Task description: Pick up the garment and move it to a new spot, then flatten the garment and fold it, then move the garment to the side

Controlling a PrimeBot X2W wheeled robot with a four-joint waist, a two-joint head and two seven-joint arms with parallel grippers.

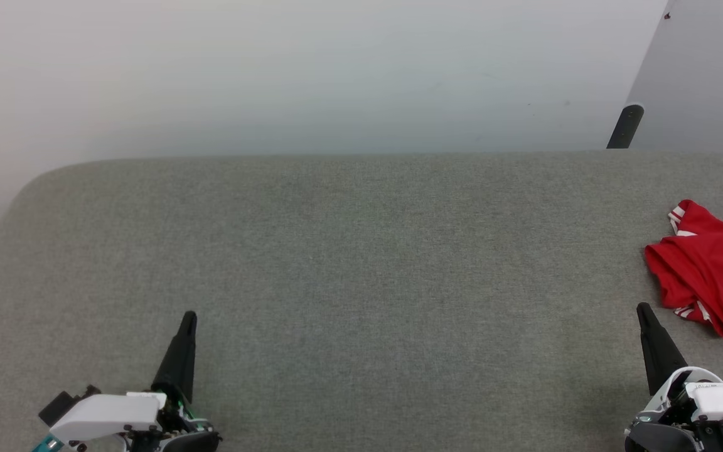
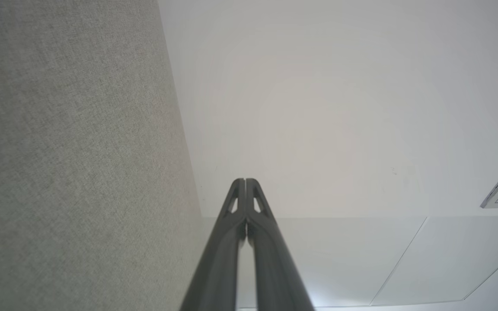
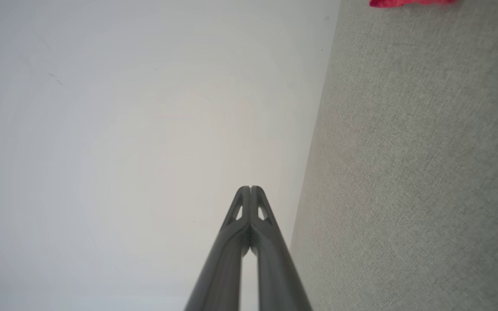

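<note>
The garment (image 1: 713, 270), bright red with white striped sleeve edges, lies crumpled at the far right of the grey fabric surface (image 1: 361, 263), partly cut off by the frame edge. A sliver of the garment (image 3: 409, 2) shows red at the top of the right wrist view. My right gripper (image 1: 642, 309) is shut and empty, low at the right, just in front and left of the garment. My left gripper (image 1: 189, 316) is shut and empty at the lower left, far from it. Both pairs of fingertips touch in the wrist views: left gripper (image 2: 245, 180), right gripper (image 3: 250, 188).
A pale wall (image 1: 311, 75) rises behind the grey surface. A dark post (image 1: 625, 127) stands at the back right beside a grey panel. The surface's rounded back left corner (image 1: 41, 179) drops off toward the floor.
</note>
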